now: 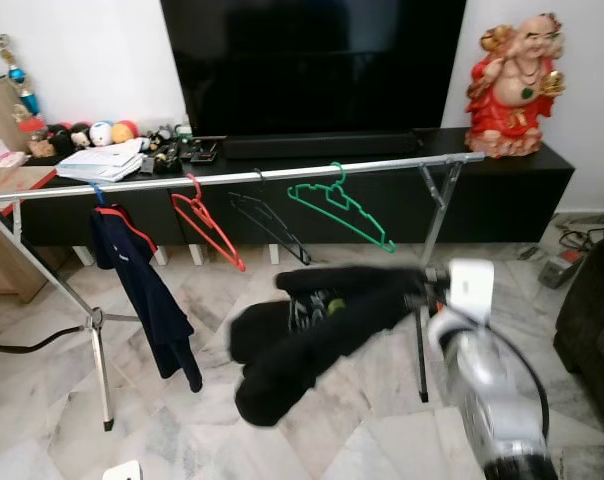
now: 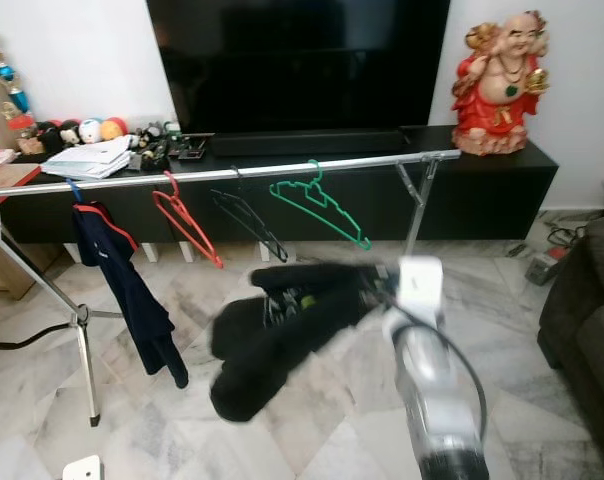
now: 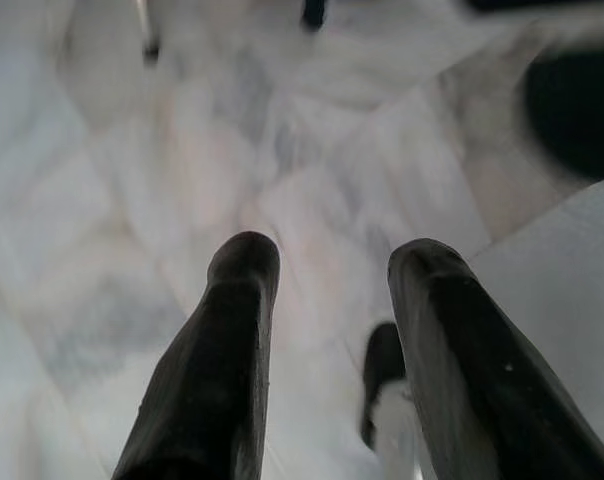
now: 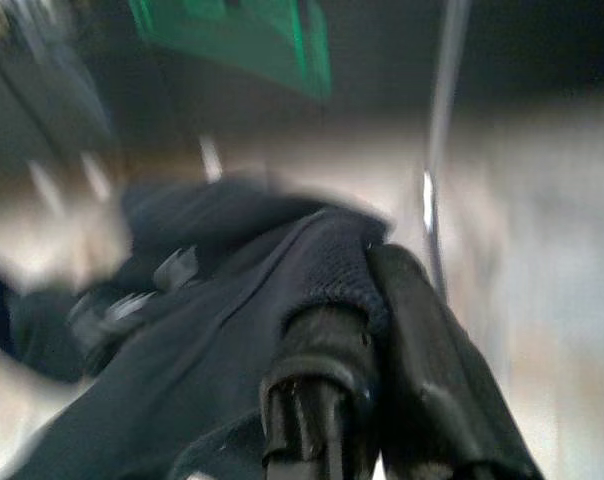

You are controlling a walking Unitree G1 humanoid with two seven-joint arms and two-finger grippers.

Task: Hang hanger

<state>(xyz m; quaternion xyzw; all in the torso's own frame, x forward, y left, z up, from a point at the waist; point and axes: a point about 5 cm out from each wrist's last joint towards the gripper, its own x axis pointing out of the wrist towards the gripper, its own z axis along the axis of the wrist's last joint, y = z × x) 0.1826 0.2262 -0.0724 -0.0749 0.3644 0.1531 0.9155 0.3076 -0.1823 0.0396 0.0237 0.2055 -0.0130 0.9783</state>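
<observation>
**Rail before the TV cabinet**

A clothes rail (image 1: 282, 175) stands on the floor (image 1: 182, 420), before a low cabinet (image 1: 502, 190) bearing a TV (image 1: 312, 65) and, at right, a statue (image 1: 517, 85). From left along the rail hang a garment (image 1: 147, 285) and three hangers (image 1: 337, 205).

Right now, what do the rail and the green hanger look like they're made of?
The rail looks like bare metal tubing: silvery with a bright sheen. The green hanger is probably plastic or coated wire: thin, uniformly coloured, no metallic glint. The look leaves that open.
</observation>
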